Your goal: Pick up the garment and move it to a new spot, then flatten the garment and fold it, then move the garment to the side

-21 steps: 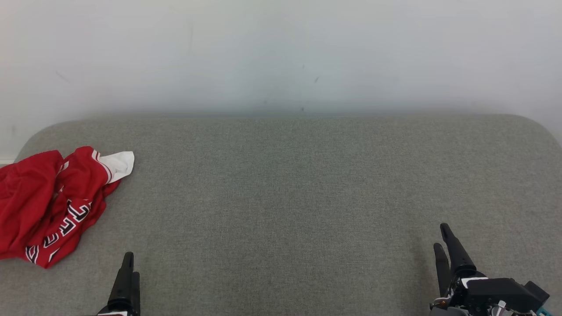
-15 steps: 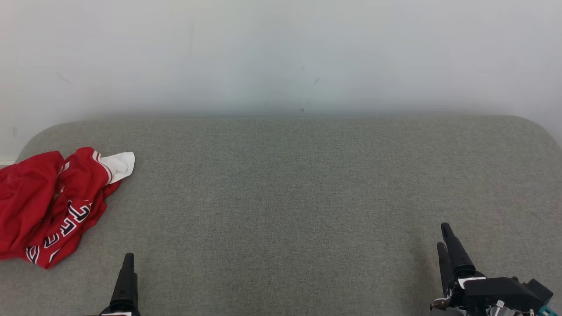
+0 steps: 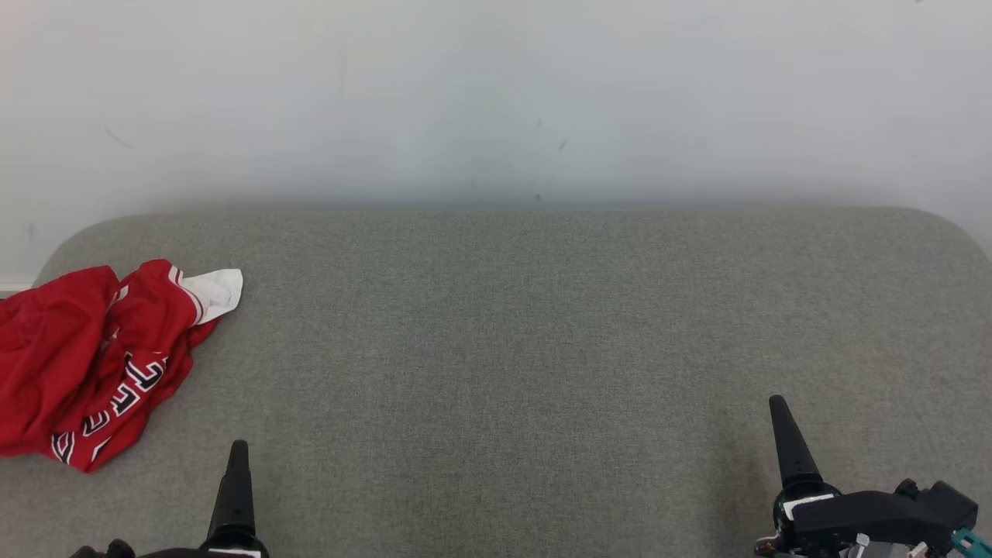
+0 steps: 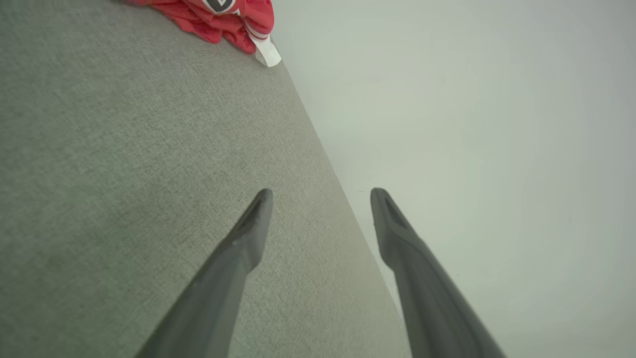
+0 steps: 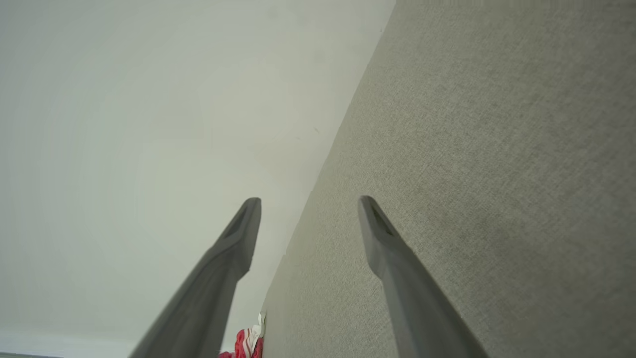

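The garment (image 3: 93, 356), a red jersey with black-and-white lettering and a white trim patch, lies crumpled at the far left of the grey fabric surface (image 3: 496, 349). My left gripper (image 3: 238, 449) stands near the front edge, a little right of and below the garment, apart from it. In the left wrist view the left gripper (image 4: 322, 194) is open and empty, with the garment (image 4: 218, 15) far ahead at the top. My right gripper (image 3: 776, 407) is at the front right; the right wrist view shows it (image 5: 309, 201) open and empty, the garment (image 5: 246, 345) tiny at the bottom.
The grey surface has rounded back corners and meets a plain white wall (image 3: 496, 101) along its far edge. A strip of pale floor or baseboard (image 3: 12, 285) shows beyond the left corner.
The right gripper has rolled so its two fingers now line up as one in the head view. The left gripper turned slightly. The garment lies as before; the camera moved slightly.
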